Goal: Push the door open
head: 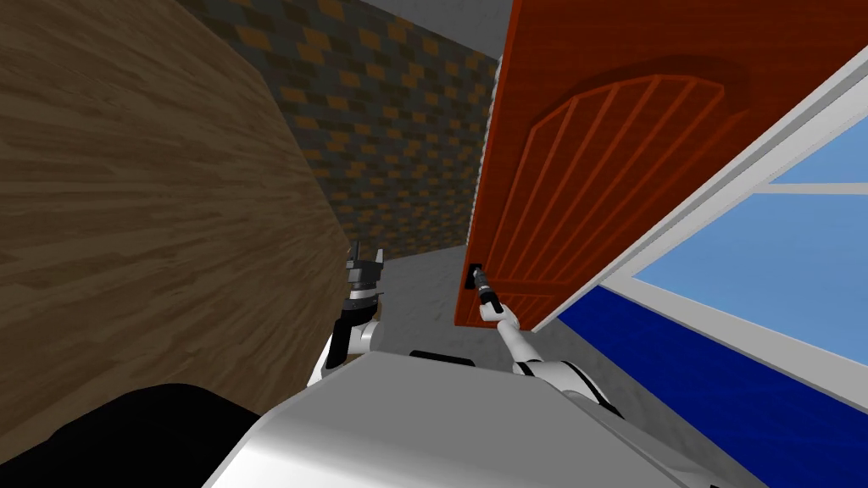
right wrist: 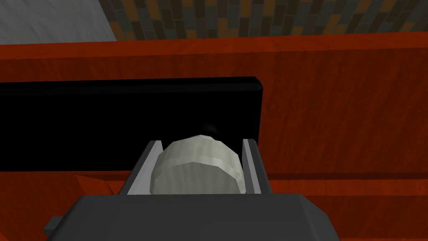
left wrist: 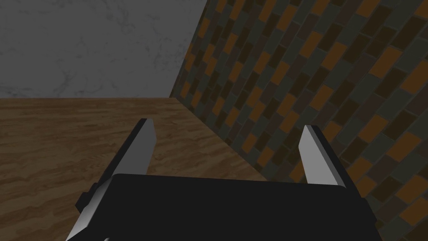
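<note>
Slipping is the risk: right gripper [right wrist: 201,143] holds the pale knob [right wrist: 196,171] tightly near the door [head: 610,169] edge; a crooked push may pull it free. Left gripper [left wrist: 228,126] stands wide.

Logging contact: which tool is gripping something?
The right tool, shut on the pale knob of the red door; the left tool stands open, empty.
</note>
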Robot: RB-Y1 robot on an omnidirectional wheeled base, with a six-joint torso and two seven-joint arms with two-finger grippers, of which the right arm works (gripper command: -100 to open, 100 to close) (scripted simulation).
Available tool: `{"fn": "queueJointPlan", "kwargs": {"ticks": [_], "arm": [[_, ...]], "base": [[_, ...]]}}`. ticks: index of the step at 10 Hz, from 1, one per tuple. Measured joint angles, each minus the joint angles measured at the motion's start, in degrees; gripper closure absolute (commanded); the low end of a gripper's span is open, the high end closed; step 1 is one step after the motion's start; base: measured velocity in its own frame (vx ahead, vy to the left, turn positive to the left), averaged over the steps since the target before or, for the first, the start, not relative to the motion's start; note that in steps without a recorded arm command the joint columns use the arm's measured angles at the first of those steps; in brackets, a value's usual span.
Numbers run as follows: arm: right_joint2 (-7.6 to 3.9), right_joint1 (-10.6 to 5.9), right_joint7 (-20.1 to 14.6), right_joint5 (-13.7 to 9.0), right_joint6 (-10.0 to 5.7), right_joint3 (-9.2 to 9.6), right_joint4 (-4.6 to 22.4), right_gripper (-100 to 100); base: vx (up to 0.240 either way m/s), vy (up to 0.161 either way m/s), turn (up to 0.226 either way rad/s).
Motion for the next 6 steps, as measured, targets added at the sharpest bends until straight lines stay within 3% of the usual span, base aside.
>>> {"fn": "queueJointPlan", "kwargs": {"ticks": [2,3,6], "arm": [[-0.16,-0.53,0.9,-0.4,-0.77,-1.84,1.5,100],[-0.36,0.12,1.0,-0.5,-0.33,-2.07,0.1,100],[-0.99,0.58,1.4,-0.9,0.33,-3.64,-0.1,100]], "base": [[0.117,0.093,-0.037],[0.124,0.102,-0.044],[0.153,0.141,-0.076]]}}
